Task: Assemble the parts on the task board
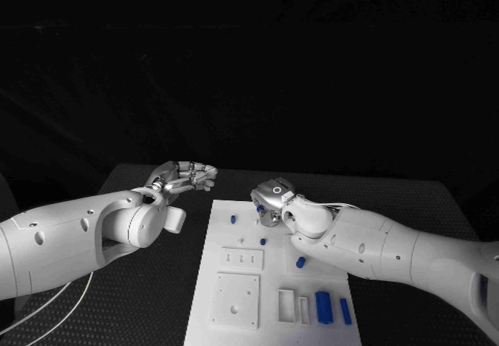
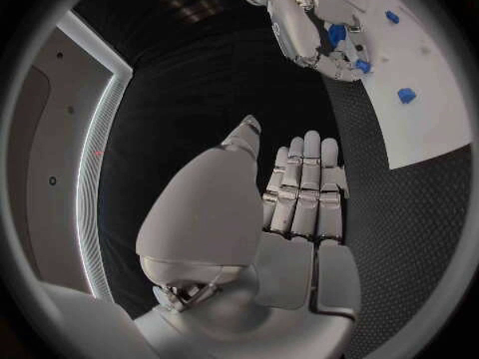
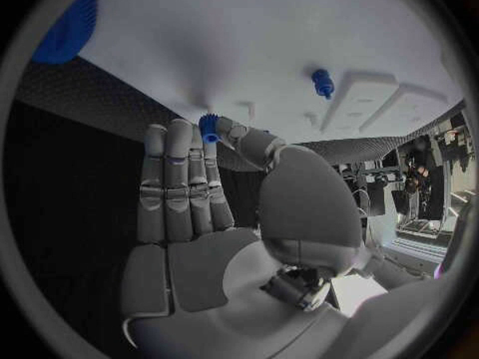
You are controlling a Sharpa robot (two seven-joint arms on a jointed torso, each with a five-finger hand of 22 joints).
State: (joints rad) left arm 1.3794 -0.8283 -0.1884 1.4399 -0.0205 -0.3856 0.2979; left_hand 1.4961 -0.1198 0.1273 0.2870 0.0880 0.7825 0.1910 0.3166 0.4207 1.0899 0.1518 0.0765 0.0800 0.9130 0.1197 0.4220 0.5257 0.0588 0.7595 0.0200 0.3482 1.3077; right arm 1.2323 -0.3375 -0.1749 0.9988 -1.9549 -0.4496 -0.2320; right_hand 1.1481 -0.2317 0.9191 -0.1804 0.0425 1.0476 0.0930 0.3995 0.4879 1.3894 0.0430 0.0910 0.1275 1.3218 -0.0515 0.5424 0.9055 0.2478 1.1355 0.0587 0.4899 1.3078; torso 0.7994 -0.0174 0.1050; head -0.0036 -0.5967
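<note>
The white task board lies flat mid-table, looking rigid and too broad to need holding. Over its far end the right hand pinches a small blue part between thumb and fingertip; the part seems light, hard and ridged, best held by its sides. The left hand hangs off the board's far left corner, fingers straight, holding nothing.

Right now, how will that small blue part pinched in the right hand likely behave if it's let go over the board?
The small blue part looks rigid and light. Ridged and roundish, it may roll on the smooth white task board. The right hand holds only its tip, so it could slip.
</note>
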